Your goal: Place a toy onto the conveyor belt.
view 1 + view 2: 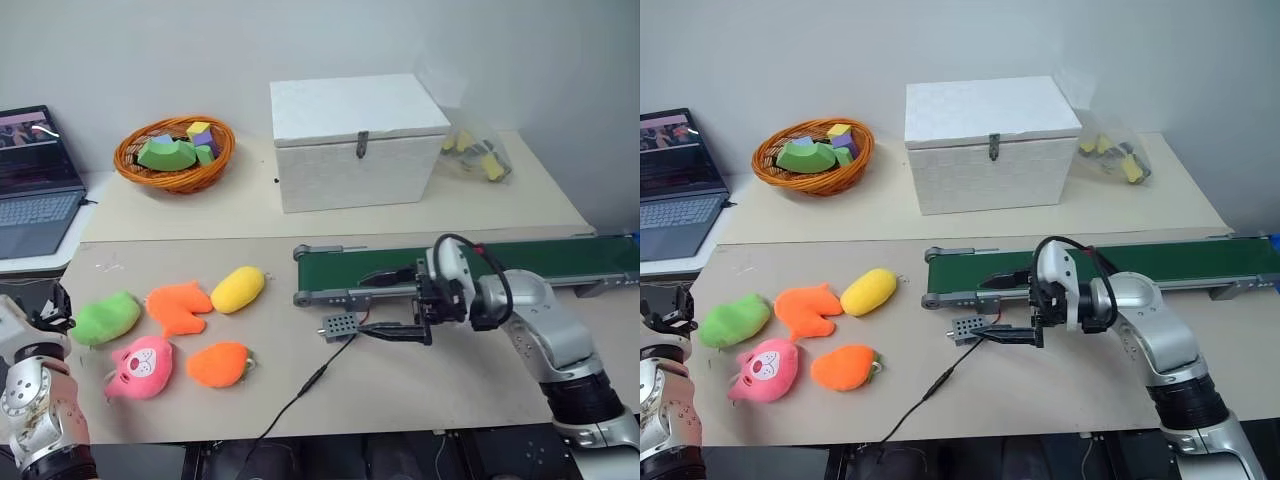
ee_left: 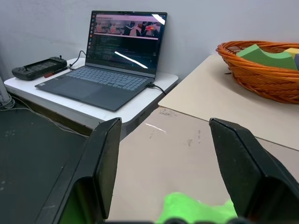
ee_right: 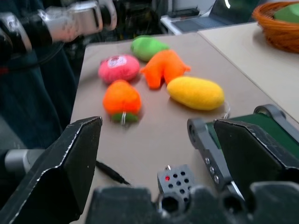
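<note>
Toy [image 1: 107, 318] on tabletop [image 1: 420, 385], left of conveyor belt [image 1: 520, 262], not yet grasped.
My left tool [image 2: 163, 177] hangs spread just beside it; my right tool [image 1: 398, 304] spread, empty. I should straddle the plush centrally before closing.

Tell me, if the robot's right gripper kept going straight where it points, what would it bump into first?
Probably the yellow plush. The open right gripper points left across the table toward the toys; depth is hard to judge.
</note>
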Robot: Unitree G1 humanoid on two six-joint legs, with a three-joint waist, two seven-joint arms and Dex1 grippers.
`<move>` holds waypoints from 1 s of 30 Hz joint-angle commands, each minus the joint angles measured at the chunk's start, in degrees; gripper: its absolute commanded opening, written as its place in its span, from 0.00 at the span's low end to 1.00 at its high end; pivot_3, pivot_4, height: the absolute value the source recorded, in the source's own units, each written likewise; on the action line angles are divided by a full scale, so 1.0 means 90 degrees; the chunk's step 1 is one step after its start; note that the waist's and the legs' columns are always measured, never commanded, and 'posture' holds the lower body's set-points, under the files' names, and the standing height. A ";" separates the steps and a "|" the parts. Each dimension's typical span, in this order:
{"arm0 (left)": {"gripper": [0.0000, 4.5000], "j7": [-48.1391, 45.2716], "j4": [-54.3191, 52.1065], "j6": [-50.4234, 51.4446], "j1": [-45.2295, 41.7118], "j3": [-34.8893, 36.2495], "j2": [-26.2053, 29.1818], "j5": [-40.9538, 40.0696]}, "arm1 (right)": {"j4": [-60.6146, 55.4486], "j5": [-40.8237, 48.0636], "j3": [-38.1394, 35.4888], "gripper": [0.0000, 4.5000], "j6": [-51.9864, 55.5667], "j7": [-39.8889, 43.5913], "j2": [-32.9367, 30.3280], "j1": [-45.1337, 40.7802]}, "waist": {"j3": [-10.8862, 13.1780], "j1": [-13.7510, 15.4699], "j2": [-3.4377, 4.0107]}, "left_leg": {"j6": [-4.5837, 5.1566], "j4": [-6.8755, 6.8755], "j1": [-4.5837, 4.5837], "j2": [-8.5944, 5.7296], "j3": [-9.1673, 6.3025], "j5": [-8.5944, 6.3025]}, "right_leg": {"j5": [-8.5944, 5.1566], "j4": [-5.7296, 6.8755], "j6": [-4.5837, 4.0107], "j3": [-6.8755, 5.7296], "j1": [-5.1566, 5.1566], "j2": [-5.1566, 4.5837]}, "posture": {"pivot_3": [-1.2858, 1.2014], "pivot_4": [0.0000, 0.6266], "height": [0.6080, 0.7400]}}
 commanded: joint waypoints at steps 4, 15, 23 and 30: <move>0.71 -0.0161 -0.0443 0.1160 0.0150 0.0799 -0.0105 -0.1674 | 0.0017 -0.0319 0.0030 1.00 -0.0303 -0.0132 0.0159 -0.0116 | 0.0000 0.0004 -0.0004 | 0.0000 0.0005 0.0000 0.0001 0.0003 0.0000 | 0.0001 0.0002 -0.0002 0.0002 -0.0004 0.0001 | 0.52 0.24 1.00; 0.71 0.0060 0.0007 0.3835 0.0168 0.1726 0.0042 -0.4579 | 0.0149 -0.0449 -0.0028 1.00 -0.0313 -0.0266 0.0306 -0.0026 | 0.0000 0.0030 -0.0009 | -0.0002 0.0016 0.0000 0.0003 0.0003 -0.0001 | 0.0002 0.0009 -0.0004 0.0004 -0.0004 0.0009 | 0.52 0.24 1.00; 0.71 -0.0147 0.0693 0.3926 0.0301 0.1975 0.0318 -0.4611 | 0.0280 -0.0579 -0.0052 1.00 -0.0413 -0.0410 0.0364 -0.0036 | 0.0000 0.0033 -0.0010 | -0.0011 0.0016 0.0002 0.0020 0.0012 -0.0006 | 0.0009 0.0004 -0.0014 0.0016 -0.0006 0.0031 | 0.52 0.24 1.00; 0.71 -0.0668 0.1005 0.4102 0.0325 0.1441 0.0433 -0.4183 | 0.0210 -0.0494 -0.0079 1.00 -0.0375 -0.0441 0.0410 -0.0052 | 0.0000 0.0042 -0.0011 | -0.0016 0.0016 0.0006 0.0032 0.0017 -0.0008 | 0.0013 0.0003 -0.0022 0.0022 -0.0005 0.0045 | 0.52 0.24 1.00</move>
